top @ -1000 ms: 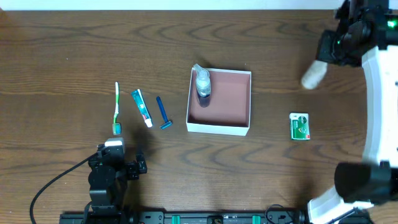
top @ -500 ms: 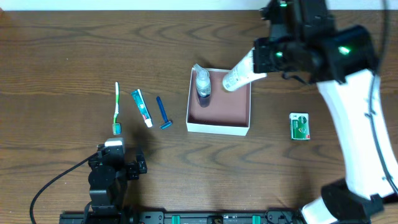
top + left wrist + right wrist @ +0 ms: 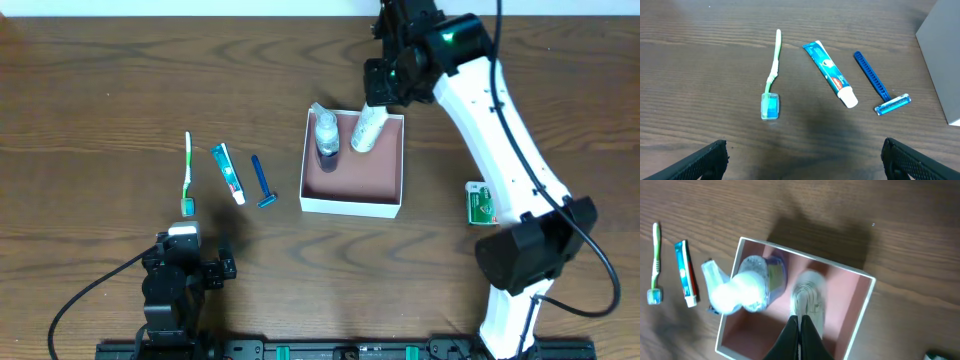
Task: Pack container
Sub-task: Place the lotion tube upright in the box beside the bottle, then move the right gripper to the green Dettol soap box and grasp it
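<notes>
Pink-brown floor of the container (image 3: pixel 378 172) is mostly bare, and the box sits mid-table. That fits the approach: the right gripper (image 3: pixel 377 97) hangs over the far wall w/ a white bottle (image 3: pixel 364 130) pinched by its top end, jaws closed tight on it, body angled down into the box. The clear bottle (image 3: pixel 326 134) stands upright by the left wall, cap end up. My read is that the slot aimed for is the strip just right of it. The two are close, poss. touching; can't tell. Room: right half and near half of the box are open. Walls look low and thin, so a sideways nudge could prob. shift the box. The left gripper (image 3: pixel 805 145) is spread wide and empty, low over the near-left table. It faces the toothbrush (image 3: pixel 187 172), toothpaste (image 3: pixel 228 172) and razor (image 3: pixel 263 182), in a row left of the box w/ bare wood btwn them, razor nearest the wall. A green packet (image 3: pixel 479 205) lies right of the box, partly under the right arm.
</notes>
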